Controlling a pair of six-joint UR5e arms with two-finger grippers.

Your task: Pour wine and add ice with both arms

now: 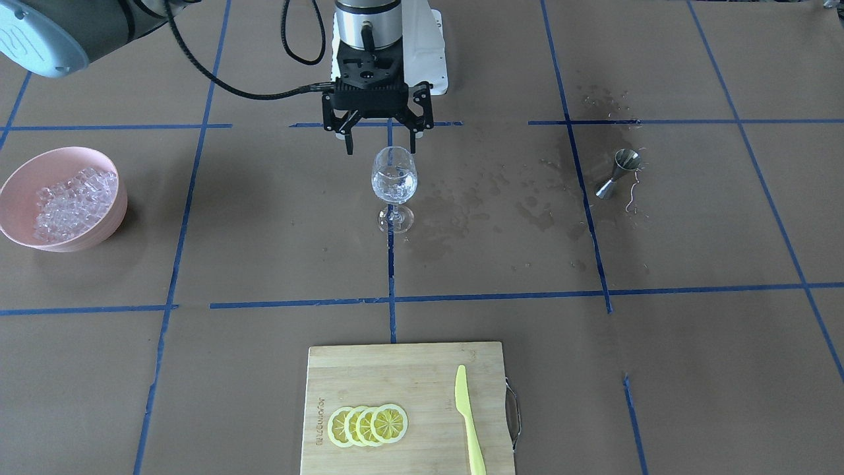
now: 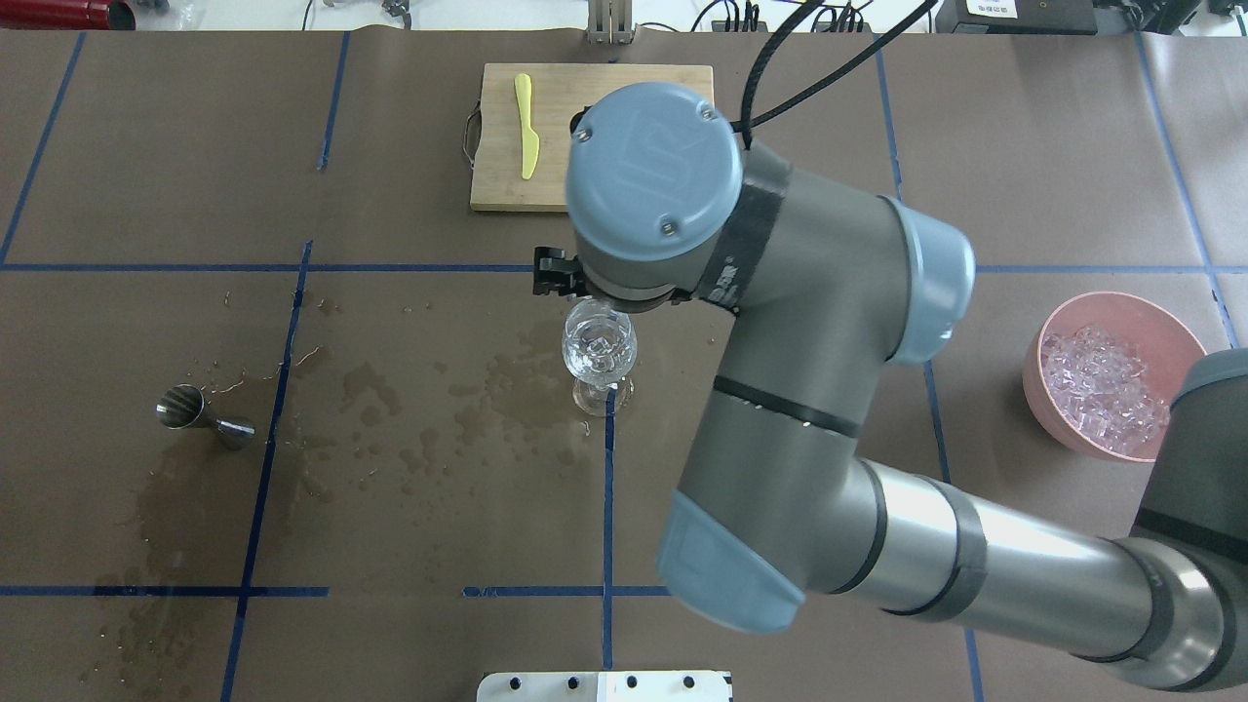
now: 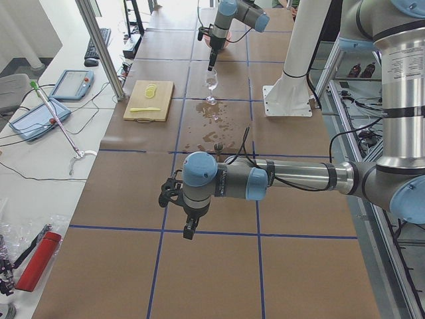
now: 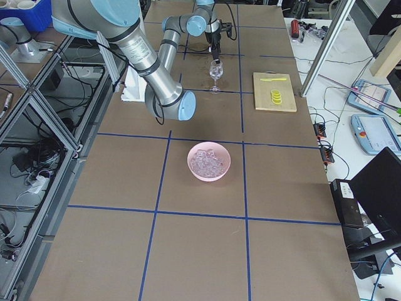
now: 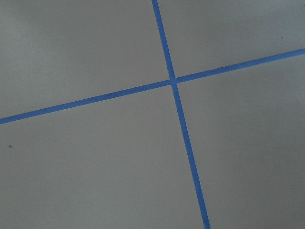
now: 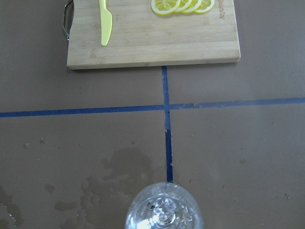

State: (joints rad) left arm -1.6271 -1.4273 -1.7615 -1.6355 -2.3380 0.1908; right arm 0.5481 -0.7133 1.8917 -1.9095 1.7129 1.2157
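A clear wine glass [image 1: 393, 181] stands upright at the table's middle, and also shows in the overhead view [image 2: 600, 346] and the right wrist view [image 6: 164, 207]. It holds clear ice cubes; I cannot tell any clear liquid apart from them. My right gripper [image 1: 381, 142] hangs just above the glass's rim, open and empty. The heap of ice [image 1: 72, 201] lies in a pink bowl [image 1: 99, 165]. My left gripper [image 3: 189, 229] hangs over bare table far from the glass; it is open. The left wrist view shows only blue tape lines.
A steel jigger [image 1: 616, 173] lies on its side among wet patches [image 1: 488, 204]. A bamboo cutting board [image 1: 395, 376] carries lemon slices [image 1: 367, 424] and a yellow knife [image 1: 469, 422]. The right arm's elbow [image 2: 780, 409] hangs over the table beside the glass.
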